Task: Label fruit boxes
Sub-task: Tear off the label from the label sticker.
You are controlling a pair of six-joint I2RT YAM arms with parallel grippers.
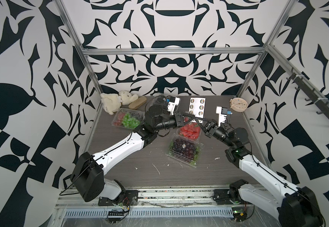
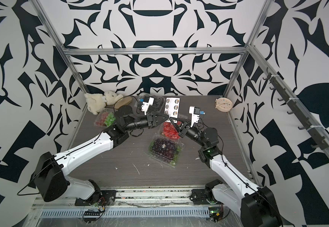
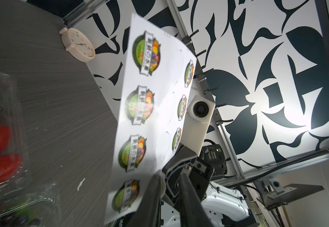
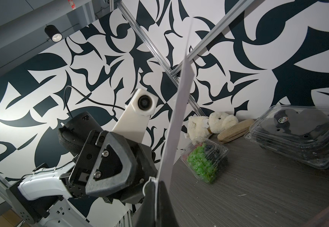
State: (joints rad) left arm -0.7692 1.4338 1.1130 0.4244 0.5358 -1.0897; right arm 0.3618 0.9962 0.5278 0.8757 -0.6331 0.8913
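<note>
In both top views my two grippers meet above the strawberry box (image 1: pixel 190 132) (image 2: pixel 169 130). The white sticker sheet (image 1: pixel 197 105) (image 3: pixel 159 88) stands upright, and my right gripper (image 4: pixel 155 183) (image 1: pixel 198 120) is shut on its lower edge. My left gripper (image 3: pixel 170 177) (image 1: pixel 193 118) is at that same edge, jaws a narrow gap apart with nothing between them. One fingertip (image 3: pixel 155 186) touches the sheet. The dark grape box (image 1: pixel 185 148) carries a round sticker on its lid, and so does the black berry box (image 4: pixel 301 135). The green grape box (image 1: pixel 127 119) sits at the left.
A white plush bear (image 1: pixel 116 100) and a tan case (image 1: pixel 138 102) lie at the back left, and a cream clock (image 1: pixel 238 105) at the back right. Small white paper scraps (image 1: pixel 155 168) dot the front of the dark table (image 1: pixel 120 167). Metal frame posts edge the table.
</note>
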